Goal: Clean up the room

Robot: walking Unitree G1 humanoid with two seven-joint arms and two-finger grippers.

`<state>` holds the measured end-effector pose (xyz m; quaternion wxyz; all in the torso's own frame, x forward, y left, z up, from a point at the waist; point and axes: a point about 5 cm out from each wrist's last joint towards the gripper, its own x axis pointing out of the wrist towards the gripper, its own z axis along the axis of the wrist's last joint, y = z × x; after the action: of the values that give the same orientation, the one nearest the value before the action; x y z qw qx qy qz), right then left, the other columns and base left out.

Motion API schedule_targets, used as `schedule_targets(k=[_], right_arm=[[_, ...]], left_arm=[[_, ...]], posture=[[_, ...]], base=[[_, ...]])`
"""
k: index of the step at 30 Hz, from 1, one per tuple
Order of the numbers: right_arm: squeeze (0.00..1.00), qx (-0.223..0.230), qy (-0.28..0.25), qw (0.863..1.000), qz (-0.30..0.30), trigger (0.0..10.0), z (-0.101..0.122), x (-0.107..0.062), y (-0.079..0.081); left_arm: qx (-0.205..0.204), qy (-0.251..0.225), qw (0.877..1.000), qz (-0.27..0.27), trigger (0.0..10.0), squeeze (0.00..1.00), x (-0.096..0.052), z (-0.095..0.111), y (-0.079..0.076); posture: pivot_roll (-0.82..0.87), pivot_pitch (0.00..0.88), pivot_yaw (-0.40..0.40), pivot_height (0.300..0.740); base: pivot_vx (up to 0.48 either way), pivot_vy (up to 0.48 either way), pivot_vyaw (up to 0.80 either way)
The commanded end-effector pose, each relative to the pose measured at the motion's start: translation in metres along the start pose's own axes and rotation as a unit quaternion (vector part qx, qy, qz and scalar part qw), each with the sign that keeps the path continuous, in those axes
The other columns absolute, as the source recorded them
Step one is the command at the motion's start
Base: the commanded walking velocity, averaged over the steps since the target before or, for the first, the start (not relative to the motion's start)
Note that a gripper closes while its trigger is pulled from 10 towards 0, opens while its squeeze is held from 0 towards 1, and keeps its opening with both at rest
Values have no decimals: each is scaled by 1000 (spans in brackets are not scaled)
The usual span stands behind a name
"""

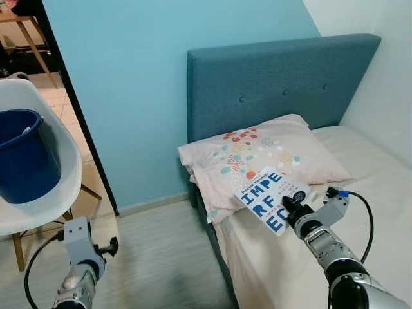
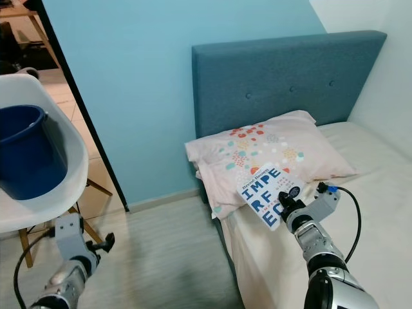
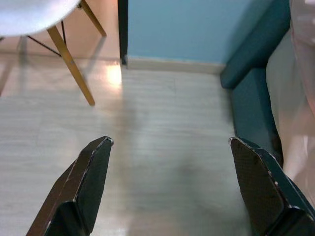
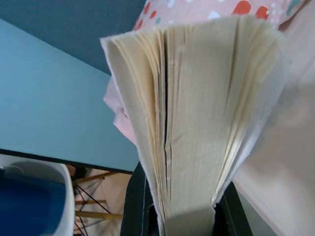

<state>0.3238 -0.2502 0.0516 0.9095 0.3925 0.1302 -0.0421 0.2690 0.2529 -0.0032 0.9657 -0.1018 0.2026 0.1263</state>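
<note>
A white paperback book [image 1: 270, 197] with big blue letters is held over the near edge of the bed, just in front of the patterned pillow [image 1: 265, 158]. My right gripper [image 1: 295, 209] is shut on its lower edge; in the right wrist view the book's page edges [image 4: 197, 118] stand clamped between the two black fingers [image 4: 134, 206]. My left gripper [image 3: 172, 187] hangs low over the pale wood floor, open, with nothing between its fingers [image 3: 88, 182].
The bed [image 1: 380, 212] has a teal headboard [image 1: 283, 84] against the blue wall. At the left stands a white chair [image 1: 67, 187] carrying a blue bucket [image 1: 24, 154]. Behind it a dark door frame [image 1: 77, 109] opens onto another room. Bare floor [image 1: 161, 257] lies between chair and bed.
</note>
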Motion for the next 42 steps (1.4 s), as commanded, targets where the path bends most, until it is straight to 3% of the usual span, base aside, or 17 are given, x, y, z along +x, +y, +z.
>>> schedule_targets(k=[1,17,21,26,32,42], right_arm=[[0,8,-32,999,22,10000,13,2,6],[0,7,-65,991,113,10000,40,9,33],[0,24,-85,989,122,10000,48,11,38],[0,32,-91,990,104,10000,50,12,37],[0,22,-44,998,35,10000,33,13,26],[0,9,-19,999,32,10000,24,12,24]], left_arm=[[4,2,1000,9,10000,0,-1,0,6],[7,9,1000,14,10000,0,-3,-5,9],[7,10,1000,14,10000,0,-4,-7,10],[6,13,1000,16,10000,0,-6,-10,11],[16,25,999,17,10000,0,-12,-20,17],[32,22,999,22,10000,0,-23,-26,37]], posture=[[-162,0,0,645],[-142,0,5,590],[-132,0,-2,570],[-130,0,-3,555],[-111,0,11,555],[-71,88,26,555]], base=[[0,0,0],[0,0,0],[0,0,0],[0,0,0],[0,0,0],[0,0,0]])
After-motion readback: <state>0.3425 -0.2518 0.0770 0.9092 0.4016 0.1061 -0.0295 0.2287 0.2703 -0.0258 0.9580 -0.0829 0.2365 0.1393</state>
